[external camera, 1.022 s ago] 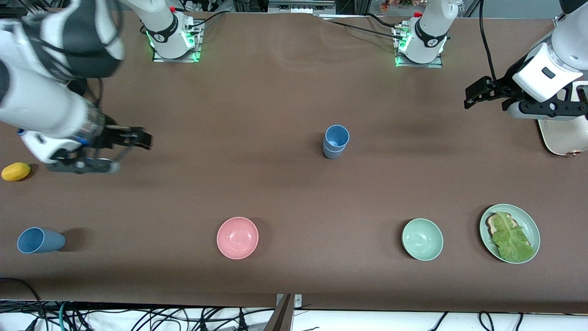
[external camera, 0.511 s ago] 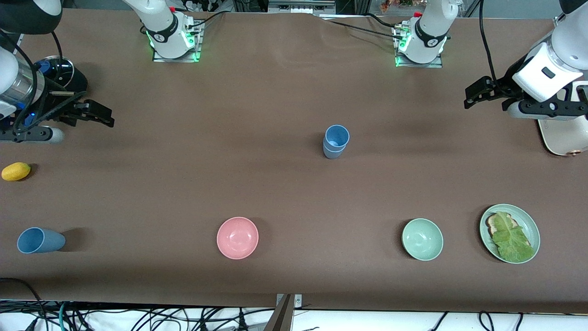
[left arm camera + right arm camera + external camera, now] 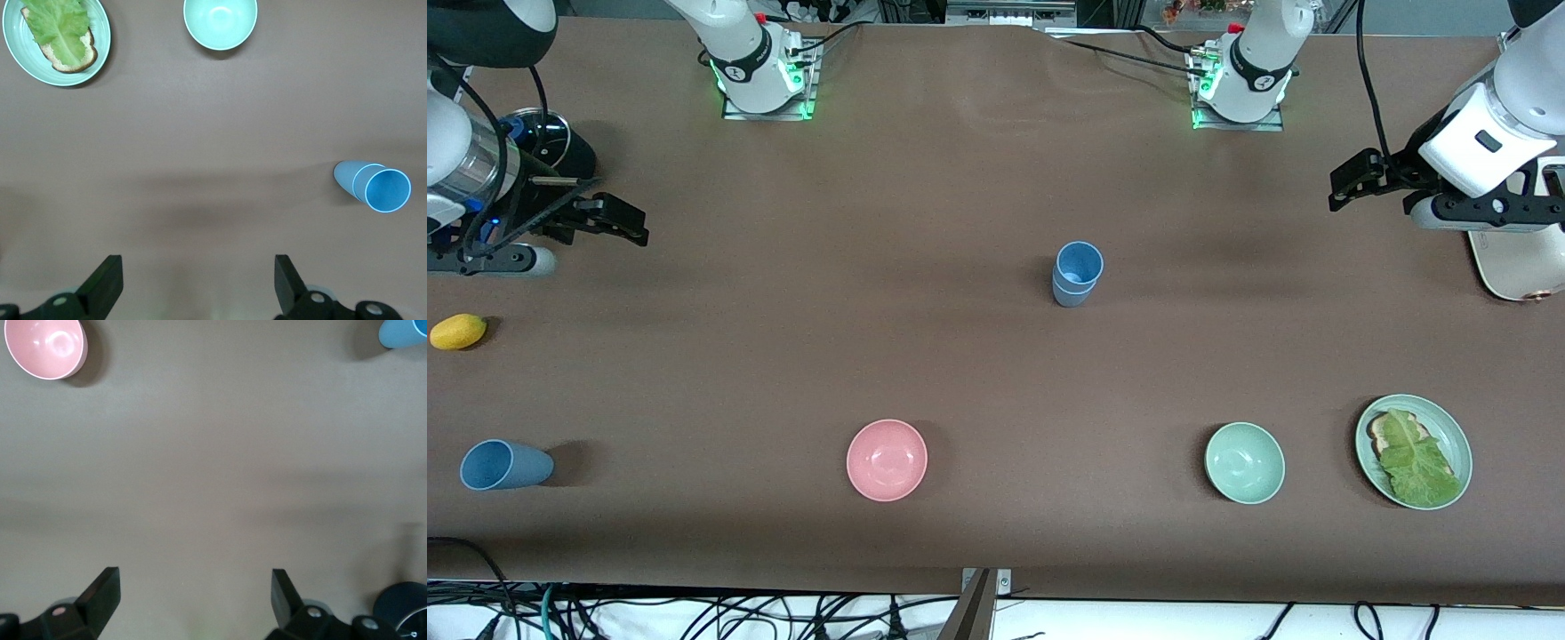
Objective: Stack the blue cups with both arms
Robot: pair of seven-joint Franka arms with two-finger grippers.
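Roughly at the centre of the brown desk point(image 3: 960, 373) two blue cups stand nested as one upright stack point(image 3: 1077, 273). A third blue cup point(image 3: 504, 465) stands upright at the right arm's end, nearest the front camera, at about eight o'clock from the stack.

At the stack's nine o'clock the right end effector point(image 3: 609, 218) hangs over bare desk, jaws spread wide and holding nothing. A yellow lemon-like fruit point(image 3: 458, 331) sits on the desk between it and the third cup.

At roughly three o'clock from the stack the left end effector point(image 3: 1356, 178) is likewise wide and empty, over the desk at the left arm's end.

Nearer the front camera than the stack sit a pink bowl point(image 3: 887, 460), a green bowl point(image 3: 1244, 462), and a green plate point(image 3: 1449, 427) carrying bread and lettuce point(image 3: 1414, 462).
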